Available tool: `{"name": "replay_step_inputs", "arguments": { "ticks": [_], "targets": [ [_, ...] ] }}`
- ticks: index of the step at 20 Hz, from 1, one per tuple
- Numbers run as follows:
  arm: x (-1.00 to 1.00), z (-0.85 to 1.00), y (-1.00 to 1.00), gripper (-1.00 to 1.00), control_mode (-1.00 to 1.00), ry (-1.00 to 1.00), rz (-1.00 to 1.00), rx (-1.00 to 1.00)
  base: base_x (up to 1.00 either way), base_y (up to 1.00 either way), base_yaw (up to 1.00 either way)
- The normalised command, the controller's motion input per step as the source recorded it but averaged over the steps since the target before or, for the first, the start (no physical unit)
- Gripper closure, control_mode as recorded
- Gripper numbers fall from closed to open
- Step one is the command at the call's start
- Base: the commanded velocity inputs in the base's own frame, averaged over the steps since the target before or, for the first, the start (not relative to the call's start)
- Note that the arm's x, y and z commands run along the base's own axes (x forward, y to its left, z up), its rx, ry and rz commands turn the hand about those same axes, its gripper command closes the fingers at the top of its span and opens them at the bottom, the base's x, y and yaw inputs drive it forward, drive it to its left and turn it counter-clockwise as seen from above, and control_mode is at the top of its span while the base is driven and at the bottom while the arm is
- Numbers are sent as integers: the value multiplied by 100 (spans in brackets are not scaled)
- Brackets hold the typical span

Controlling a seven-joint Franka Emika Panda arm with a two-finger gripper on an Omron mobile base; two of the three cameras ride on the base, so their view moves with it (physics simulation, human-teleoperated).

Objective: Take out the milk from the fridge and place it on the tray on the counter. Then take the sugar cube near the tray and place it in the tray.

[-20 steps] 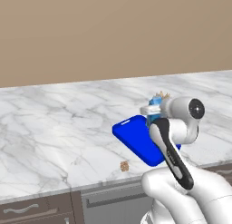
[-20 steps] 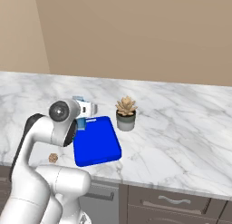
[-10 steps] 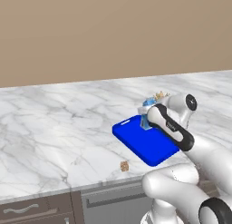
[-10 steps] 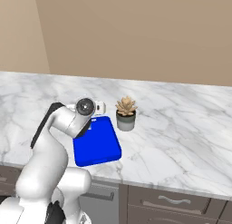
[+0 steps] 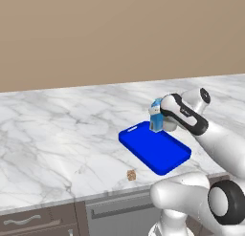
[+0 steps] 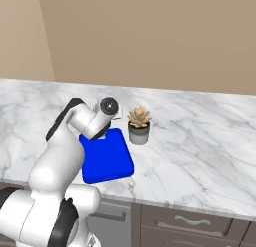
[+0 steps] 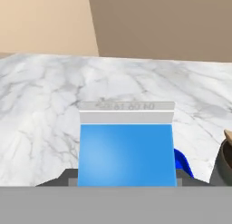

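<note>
Holding the milk (image 5: pixel 155 118), the hand (image 5: pixel 161 119) is seen at the far end of the tray (image 5: pixel 158 151), near the handle slot. The carton is gripped between the fingers, upright, its long axis vertical in the left base view. In the hand view the milk (image 7: pixel 126 153) lies directly ahead of the hand, blue face toward the camera, white top band above it.

The relation that matters: the carton sits over or just beside the tray's far edge, with the tray's open blue surface lying toward the robot's base. Whether the carton's base is already touching the tray, or is held a little above it, cannot be told from these views; the arm hides the contact in the right base view.

Judged step: lowering or releasing the milk onto the tray. A slight move inward from the rim would be wanted so that the carton stands flat and is not tipped by the edge.

The sugar cube (image 5: pixel 131 174) is noted on the table (image 5: pixel 57 130), near the tray's front-left side and apart from it, untouched. A potted plant (image 6: pixel 139 125) stands just beside the tray.
</note>
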Motion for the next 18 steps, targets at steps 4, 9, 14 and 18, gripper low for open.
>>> {"name": "replay_step_inputs", "arguments": {
  "ticks": [4, 9, 14, 18],
  "targets": [
    [6, -13, -8, 100, -100, -10, 20, 0, 0, 0, 0],
    [5, -12, 0, 100, -100, 1, 18, 0, 0, 0, 0],
    [0, 0, 0, 100, -100, 16, 3, 0, 0, 0, 0],
    [0, 0, 0, 100, -100, 2, 0, 0, 0, 0, 0]
  ]
}}
